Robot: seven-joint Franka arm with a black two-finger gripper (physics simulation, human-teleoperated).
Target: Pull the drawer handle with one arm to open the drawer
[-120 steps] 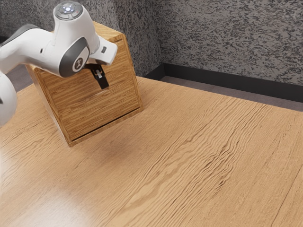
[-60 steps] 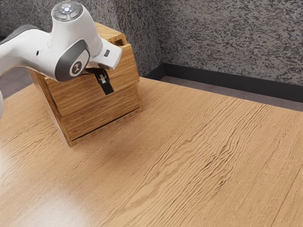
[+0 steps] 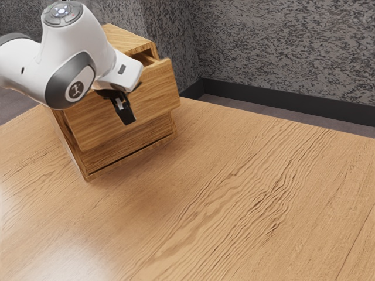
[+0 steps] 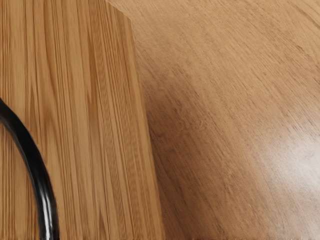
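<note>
Exterior: gripper (image 3: 122,110) sits against the front of the top drawer (image 3: 153,88), which is partly out of the cabinet (image 3: 129,140), likely placed for pulling, grip state can't tell; wrist: black handle (image 4: 35,165) curves across the drawer front, table (image 4: 230,125) beyond.

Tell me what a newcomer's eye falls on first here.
The big white arm at the exterior view's upper left stands out first, its black end effector at the partly open top drawer of a wooden cabinet. In the wrist view, a curved black handle arcs across the drawer's wood front.
</note>
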